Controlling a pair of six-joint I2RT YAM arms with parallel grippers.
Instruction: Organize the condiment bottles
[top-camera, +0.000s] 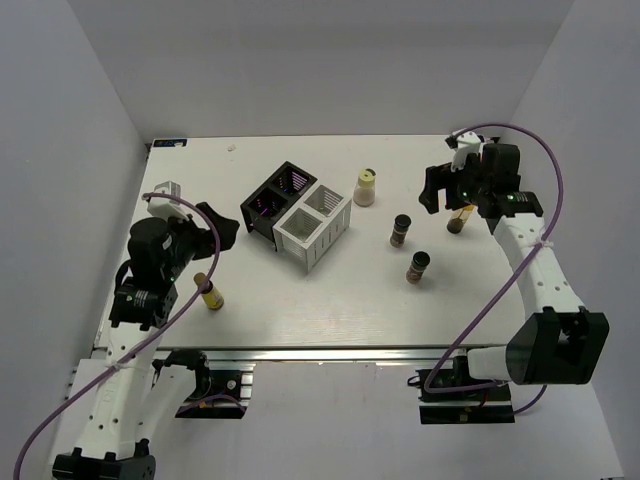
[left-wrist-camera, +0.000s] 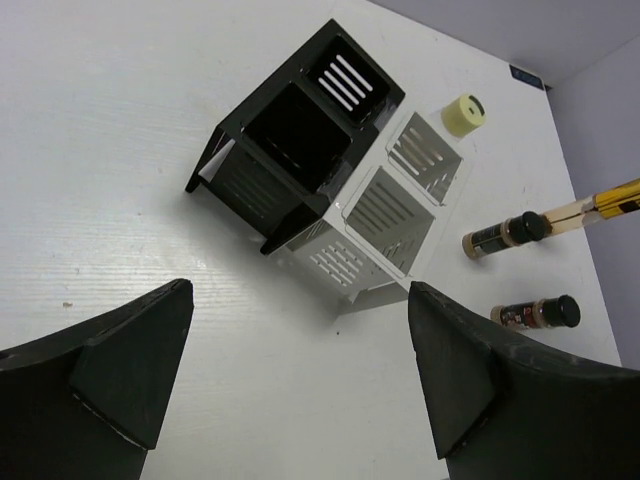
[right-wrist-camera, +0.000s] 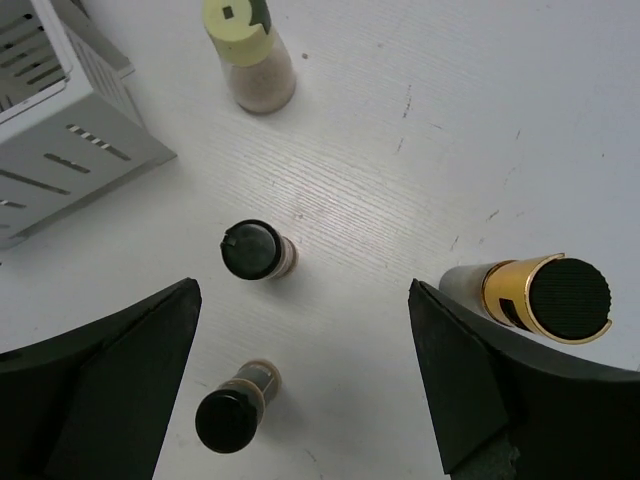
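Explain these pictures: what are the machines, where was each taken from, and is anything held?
The left arm and right arm are robots bolted at a table's near edge. One picture looks down from above, behind them; the other two come from cameras on the wrists. On the table are a black slotted box, a white slotted box, a yellow bottle, a cream jar, two black-capped brown bottles and a gold-collared bottle. The left tool and right tool are open, holding nothing; the gold-collared bottle is beside a right finger.
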